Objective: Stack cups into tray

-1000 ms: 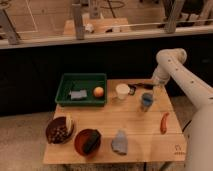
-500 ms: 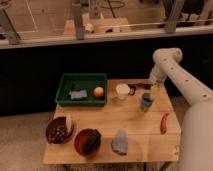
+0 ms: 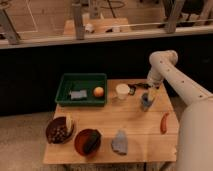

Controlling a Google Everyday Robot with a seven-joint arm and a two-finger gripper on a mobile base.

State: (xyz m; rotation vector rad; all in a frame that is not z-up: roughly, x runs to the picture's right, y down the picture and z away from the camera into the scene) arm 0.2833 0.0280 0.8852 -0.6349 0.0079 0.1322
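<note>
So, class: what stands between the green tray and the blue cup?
In the camera view, the white cup and a small dark thing beside it stand between the tray and the blue cup; the gripper hangs over the blue cup.

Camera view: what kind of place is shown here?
Probably a robot test area, not a home: a wooden table with a green tray, a railing behind it, and the robot's pincer at the blue cup.

the jaws hang over the rightmost cup [image 3: 144, 105], right of the tray [image 3: 70, 84].
</note>
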